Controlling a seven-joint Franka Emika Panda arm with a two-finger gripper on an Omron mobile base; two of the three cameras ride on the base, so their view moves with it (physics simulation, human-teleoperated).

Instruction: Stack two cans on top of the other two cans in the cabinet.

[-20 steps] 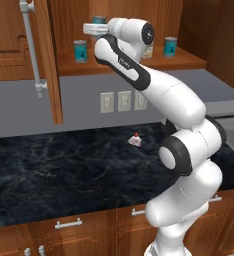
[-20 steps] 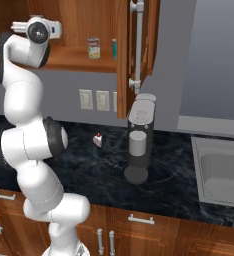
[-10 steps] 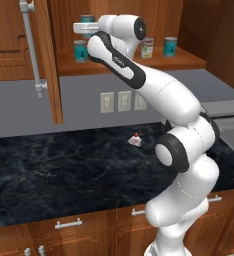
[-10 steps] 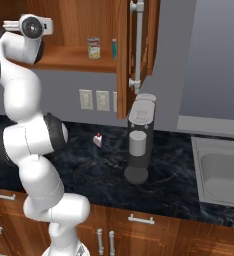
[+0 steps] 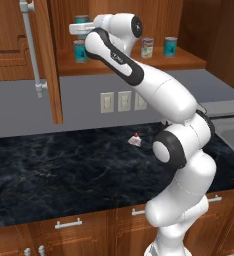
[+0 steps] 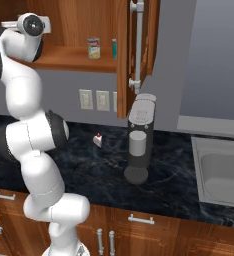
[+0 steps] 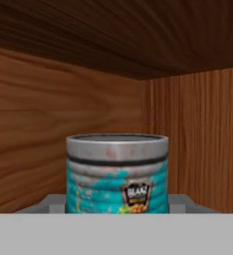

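At the upper left of the left base view our gripper (image 5: 81,29) has its fingers pinched on a teal can (image 7: 117,174), held above another teal can (image 5: 80,51) on the cabinet (image 5: 134,62) shelf, presumably to stack it. The cream-green can (image 5: 147,47) and a third teal can (image 5: 170,46) stand further right, near each other but apart.

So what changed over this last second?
The arm swung left along the shelf, jaws shut on a teal can, bringing it over the left can. The cream can, right can and door stayed put.
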